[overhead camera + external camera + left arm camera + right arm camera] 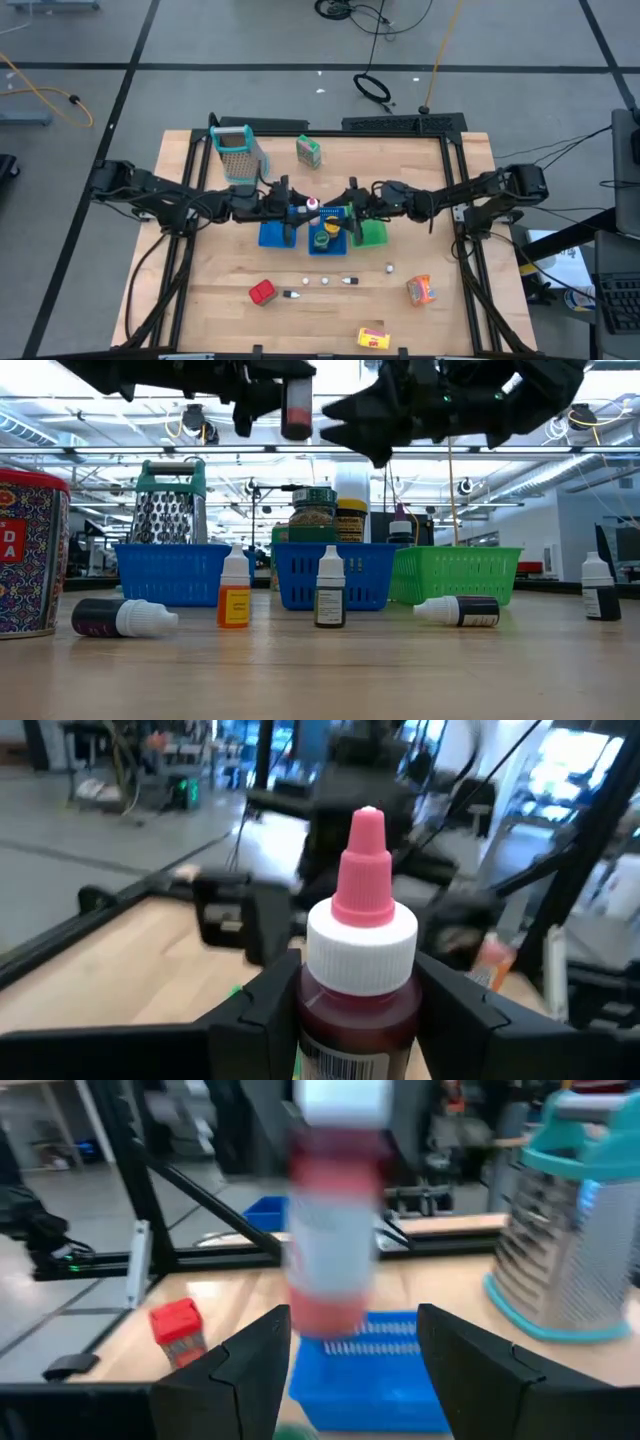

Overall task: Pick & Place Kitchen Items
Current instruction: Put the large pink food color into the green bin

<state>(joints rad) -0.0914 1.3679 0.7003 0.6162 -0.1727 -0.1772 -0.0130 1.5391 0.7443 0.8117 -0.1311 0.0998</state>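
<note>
At the far left of the surface the metal grater stands upright near the back edge, taking no part; toward the front a red can lies on the wood, and in the level view it looms at the left edge beside a dark bottle lying on its side.

Moving inward, the left tool hangs over the blue basket, above the surface, clenched on a small red bottle with a white collar and pink nozzle; the wrist view shows the fingers pressed against both sides of its body, the bottle upright. This is the carry step, judging by the height in the level view, where the bottle hangs well above the baskets; the next move calls for a handover to the right tool, keeping the bottle upright and clear of the jars already standing in the middle basket.

A row of small bottles lies along the front of the surface, between can and orange packet; these are not yet placed.

The right tool hovers just beside the left one, above the join of the middle blue and green basket; its jaws stand apart and hold nothing, the red bottle showing blurred just beyond its fingers. The two tools are close, so the handover needs care; a brush between them could knock the bottle askew.

The green carton stands near the back edge; the yellow box lies at the front right.
</note>
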